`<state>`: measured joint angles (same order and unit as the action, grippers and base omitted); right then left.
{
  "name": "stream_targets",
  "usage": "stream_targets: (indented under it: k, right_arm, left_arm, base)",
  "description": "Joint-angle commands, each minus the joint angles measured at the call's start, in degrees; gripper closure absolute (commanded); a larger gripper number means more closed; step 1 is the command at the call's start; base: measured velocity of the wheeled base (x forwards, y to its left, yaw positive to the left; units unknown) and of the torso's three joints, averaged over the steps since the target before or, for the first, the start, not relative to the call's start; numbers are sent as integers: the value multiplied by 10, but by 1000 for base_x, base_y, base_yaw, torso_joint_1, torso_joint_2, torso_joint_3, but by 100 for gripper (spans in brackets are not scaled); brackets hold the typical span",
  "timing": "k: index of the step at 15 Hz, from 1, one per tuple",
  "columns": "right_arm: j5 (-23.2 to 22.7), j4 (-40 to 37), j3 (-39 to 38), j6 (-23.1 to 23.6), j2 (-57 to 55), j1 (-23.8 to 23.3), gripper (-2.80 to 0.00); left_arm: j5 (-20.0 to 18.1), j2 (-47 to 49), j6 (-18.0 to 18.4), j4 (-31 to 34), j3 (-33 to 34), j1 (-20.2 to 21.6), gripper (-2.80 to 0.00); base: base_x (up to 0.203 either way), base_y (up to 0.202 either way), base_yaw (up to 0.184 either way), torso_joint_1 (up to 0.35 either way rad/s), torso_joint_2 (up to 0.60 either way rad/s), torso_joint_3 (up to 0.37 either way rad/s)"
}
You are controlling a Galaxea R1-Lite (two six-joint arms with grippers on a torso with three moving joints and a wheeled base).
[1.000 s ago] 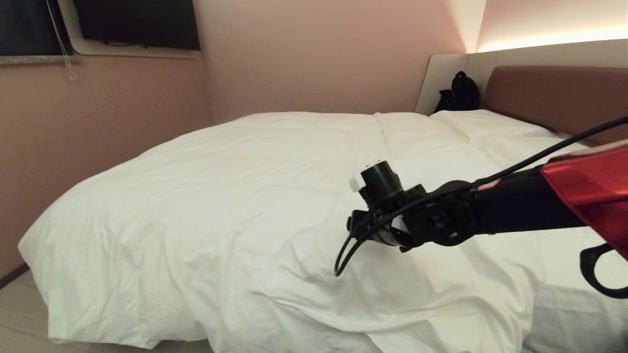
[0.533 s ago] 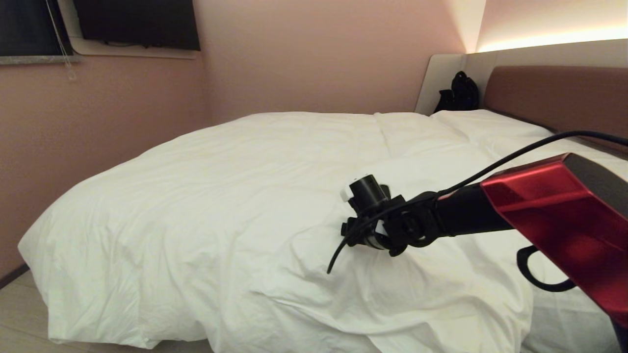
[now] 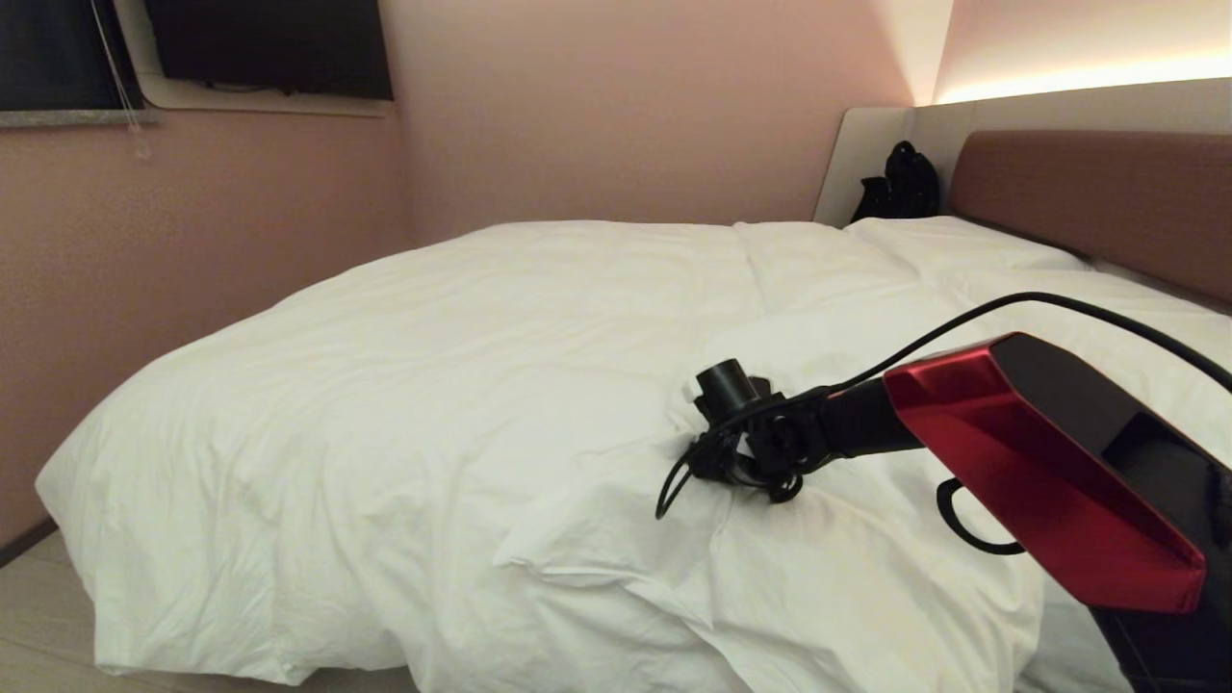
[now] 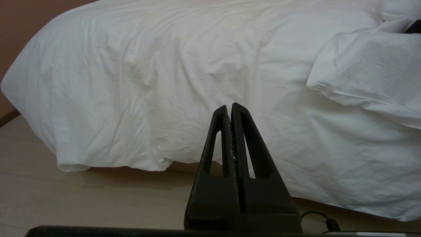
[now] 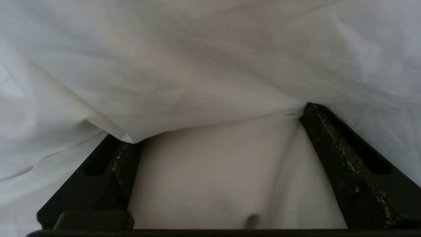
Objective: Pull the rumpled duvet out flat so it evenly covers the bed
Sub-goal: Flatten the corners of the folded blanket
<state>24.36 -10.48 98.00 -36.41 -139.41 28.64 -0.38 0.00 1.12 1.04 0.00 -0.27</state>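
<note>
The white puffy duvet (image 3: 433,385) lies over the bed (image 3: 1088,183), creased, with a flap (image 3: 616,539) folded back near the front edge. My right gripper (image 3: 707,452) reaches in from the right and is pressed into the duvet just above that flap. In the right wrist view the right gripper (image 5: 215,123) is open wide, both fingertips touching the edge of a duvet fold (image 5: 197,65), with smooth white cloth between the fingers. My left gripper (image 4: 229,107) is shut and empty, held low beside the bed, facing the hanging duvet (image 4: 164,65).
Pillows (image 3: 953,241) lie by the brown headboard. A black bag (image 3: 905,183) sits at the bed's far corner. A pink wall with a dark screen (image 3: 269,43) runs along the left. Wood floor (image 4: 82,197) shows below the hanging duvet edge.
The right arm has stretched forward and dipped, so its gripper has sunk from above the duvet into the cloth. The duvet bulges around it. The left arm has not moved.
</note>
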Motion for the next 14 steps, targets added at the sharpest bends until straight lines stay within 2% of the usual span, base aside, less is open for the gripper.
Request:
stream_targets:
  k: [1, 3, 4, 10, 14]
  right_arm:
    - [-2, -16, 10, -2, -26, -5, -280]
    - [-2, -16, 8, -2, -31, -5, -280]
    - [-2, -16, 8, -2, -31, -5, 0]
    - [-2, -28, -9, -6, 7, -4, 0]
    - [0, -49, -59, -7, 81, -4, 0]
  left_arm:
    - [0, 0, 0, 0, 0, 0, 0]
    - [0, 0, 0, 0, 0, 0, 0]
    - [0, 0, 0, 0, 0, 0, 0]
    - [0, 0, 0, 0, 0, 0, 0]
    - [0, 0, 0, 0, 0, 0, 0]
  base:
    - [0, 0, 0, 0, 0, 0]
    - [0, 0, 0, 0, 0, 0]
    - [0, 0, 0, 0, 0, 0]
    - [0, 0, 0, 0, 0, 0]
    - [0, 0, 0, 0, 0, 0]
